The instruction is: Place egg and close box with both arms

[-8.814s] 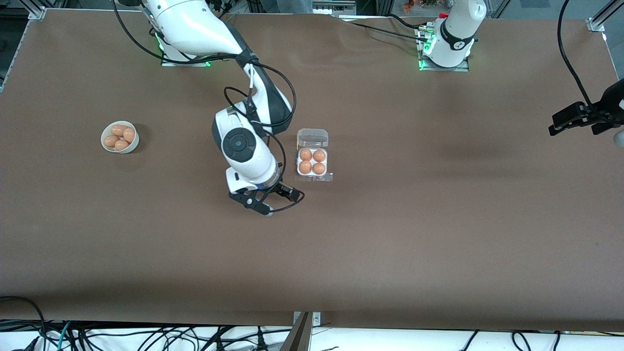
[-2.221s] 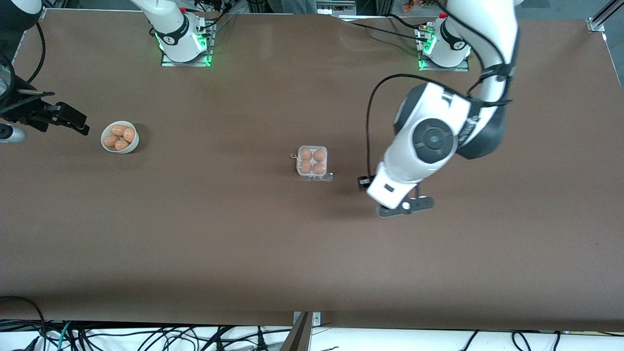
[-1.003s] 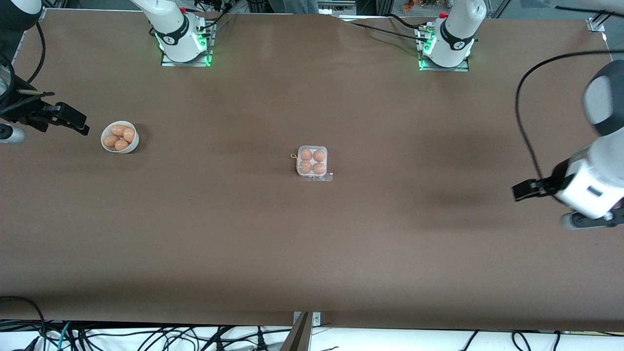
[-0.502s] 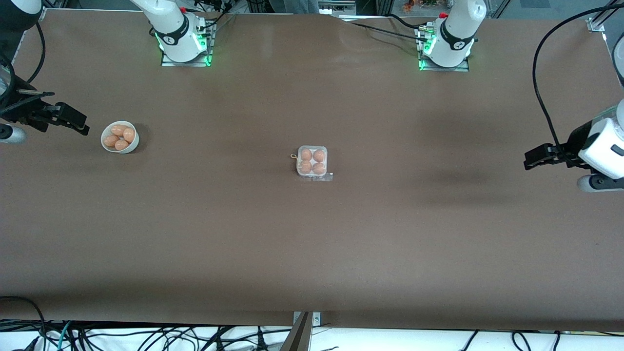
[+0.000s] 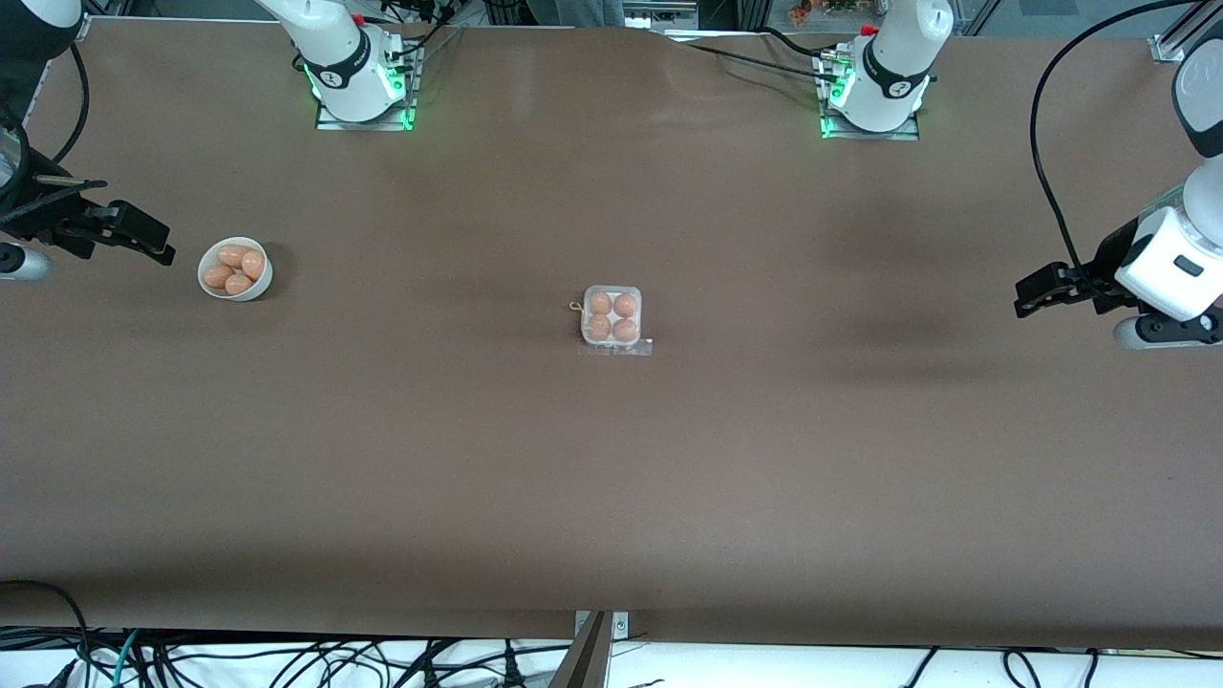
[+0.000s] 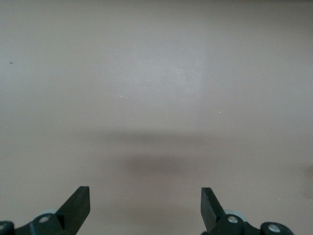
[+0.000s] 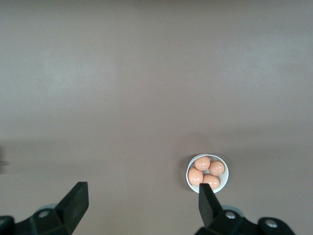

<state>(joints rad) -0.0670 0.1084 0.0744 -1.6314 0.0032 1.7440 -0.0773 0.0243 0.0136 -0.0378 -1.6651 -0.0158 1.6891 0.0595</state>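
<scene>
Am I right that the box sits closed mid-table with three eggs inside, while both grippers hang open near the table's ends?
Nearly: the box holds four eggs, not three, as the front view shows. Otherwise yes: it sits closed mid-table, and the left gripper and right gripper hang open near the table's ends.

Bare table [image 5: 611, 478] surrounds box [image 5: 611, 317] and bowl [image 5: 235, 268].

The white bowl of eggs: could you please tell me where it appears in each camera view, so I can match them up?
Front view: the white bowl sits toward the right arm's end of the table, beside the open right gripper.
Right wrist view: the bowl shows beside one gripper finger.
Left wrist view: not in it.
Shared landmark: the brown table.
</scene>
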